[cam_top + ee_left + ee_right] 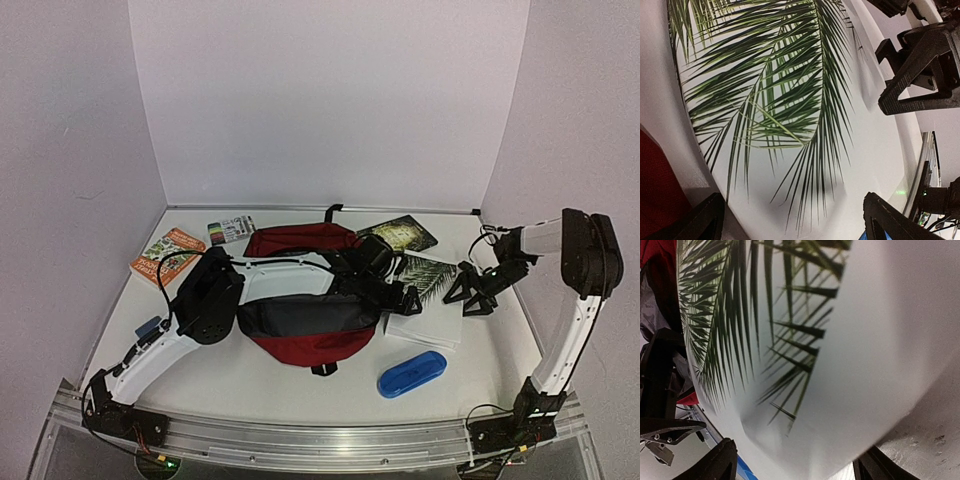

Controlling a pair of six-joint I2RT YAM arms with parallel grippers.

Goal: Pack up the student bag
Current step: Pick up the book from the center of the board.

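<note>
Bag (325, 345) lies mid bench (250, 385), mouth open; inside hard to see, prob. near empty. Palm-leaf book (428, 275), blue case (411, 373) & orange book (168, 254) lie outside. Left claw (403, 298) & right claw (470, 295) both wide, empty, by palm-leaf book.

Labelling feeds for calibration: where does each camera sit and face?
Top external: fixed above and behind the bases, looking down on the table, student bag and palm-leaf book; both arms, left gripper and right gripper show.
Left wrist: on the left arm, facing down onto the book; own fingers at bottom, right gripper upper right.
Right wrist: on the right arm, close over the same book; own fingers at bottom, left gripper at left.
Shared: both wrist views show the book and red bag fabric.
</note>
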